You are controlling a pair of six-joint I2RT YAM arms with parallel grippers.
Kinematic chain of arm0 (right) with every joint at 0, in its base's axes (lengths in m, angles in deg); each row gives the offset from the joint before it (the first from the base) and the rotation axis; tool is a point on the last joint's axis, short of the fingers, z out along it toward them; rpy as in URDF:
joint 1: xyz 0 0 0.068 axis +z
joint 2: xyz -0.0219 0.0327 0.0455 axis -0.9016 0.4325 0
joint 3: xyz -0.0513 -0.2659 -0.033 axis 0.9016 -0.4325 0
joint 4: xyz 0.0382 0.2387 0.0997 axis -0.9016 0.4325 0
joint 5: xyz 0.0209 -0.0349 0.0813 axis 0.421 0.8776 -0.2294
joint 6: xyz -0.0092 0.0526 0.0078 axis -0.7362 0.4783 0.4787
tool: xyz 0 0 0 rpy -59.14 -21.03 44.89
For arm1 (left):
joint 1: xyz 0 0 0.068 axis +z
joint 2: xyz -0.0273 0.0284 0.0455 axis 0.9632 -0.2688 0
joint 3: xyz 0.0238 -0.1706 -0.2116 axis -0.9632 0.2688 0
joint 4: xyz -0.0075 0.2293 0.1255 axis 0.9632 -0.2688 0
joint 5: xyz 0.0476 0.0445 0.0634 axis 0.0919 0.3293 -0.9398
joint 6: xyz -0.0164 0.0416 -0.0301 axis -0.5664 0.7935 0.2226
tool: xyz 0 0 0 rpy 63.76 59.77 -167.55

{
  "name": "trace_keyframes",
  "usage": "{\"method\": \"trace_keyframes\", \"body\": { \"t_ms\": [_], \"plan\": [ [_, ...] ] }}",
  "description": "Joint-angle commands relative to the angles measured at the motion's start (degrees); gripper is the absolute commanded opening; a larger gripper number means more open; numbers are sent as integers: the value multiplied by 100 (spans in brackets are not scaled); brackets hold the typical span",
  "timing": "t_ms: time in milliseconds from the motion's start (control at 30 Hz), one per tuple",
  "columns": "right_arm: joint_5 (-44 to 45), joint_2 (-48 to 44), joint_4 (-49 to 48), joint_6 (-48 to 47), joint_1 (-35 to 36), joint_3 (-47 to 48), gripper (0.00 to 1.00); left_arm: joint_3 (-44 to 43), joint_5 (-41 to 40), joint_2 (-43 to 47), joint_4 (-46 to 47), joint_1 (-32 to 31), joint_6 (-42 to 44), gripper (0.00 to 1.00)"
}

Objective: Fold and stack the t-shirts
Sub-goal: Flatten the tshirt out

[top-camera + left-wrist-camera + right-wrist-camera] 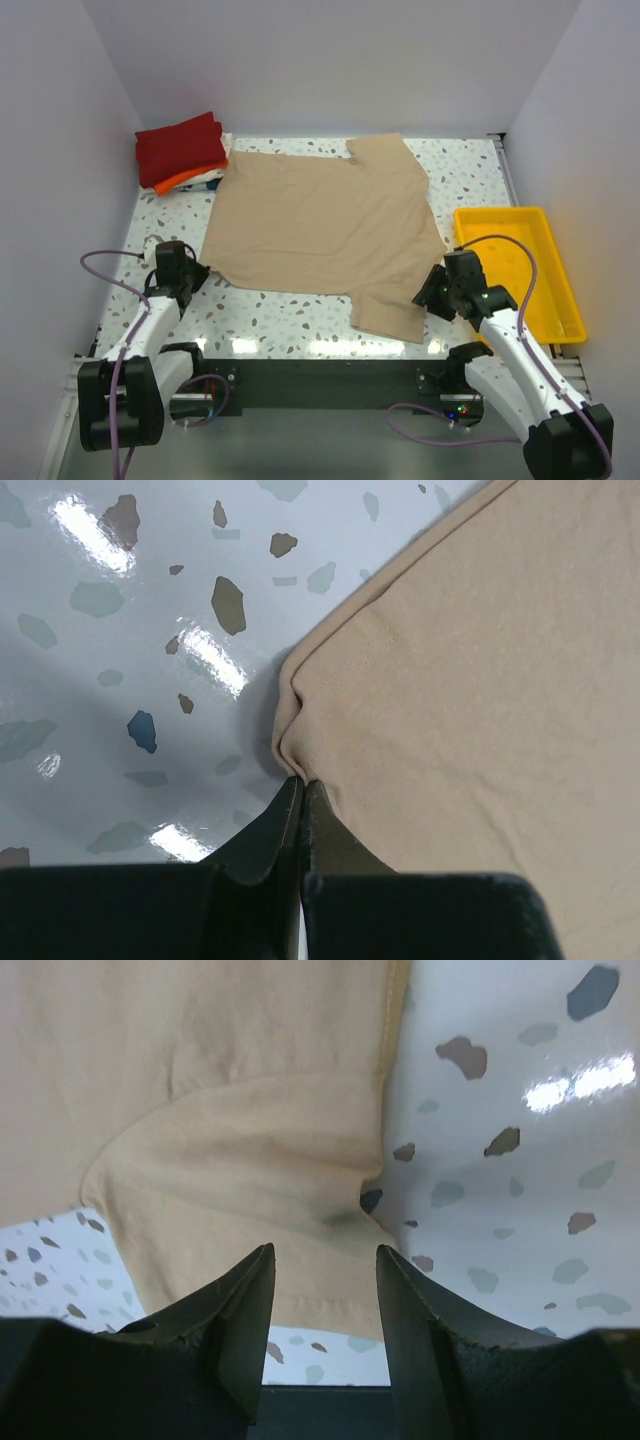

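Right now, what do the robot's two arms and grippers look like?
The left arm and right arm have white links with black joints and bases. A purple cable loops beside each. The left gripper and right gripper have dark, wedge-shaped fingers tapering to the tips.

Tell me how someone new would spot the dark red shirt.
Look to the far left corner of the speckled table, beside the spread tan shirt. A small folded stack sits there; the dark red shirt is its top layer, above the orange shirt.
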Motion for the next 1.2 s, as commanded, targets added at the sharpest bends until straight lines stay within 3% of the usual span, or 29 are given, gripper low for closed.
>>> {"method": "trace_keyframes", "body": {
  "t_ms": [0,333,633,800,867,967,1167],
  "plan": [
    [299,2,477,350,515,-107,49,-125,20,-7,309,44,76,0],
    [150,108,750,755,1264,-388,50,-46,38,-226,397,35,15,0],
    [106,1021,751,641,1616,-178,50,-55,55,-253,389,35,6,0],
    [106,1452,241,632,1616,-230,36,-55,55,-253,397,35,-3,0],
    [106,1479,-23,684,1607,-318,18,-64,73,-262,397,35,15,0],
    [132,1357,2,685,1616,-196,3,-64,29,-244,319,35,32,0],
    [685,452,942,457,1607,682,0,-90,-243,-25,-67,35,-38,0]
  ]
}}
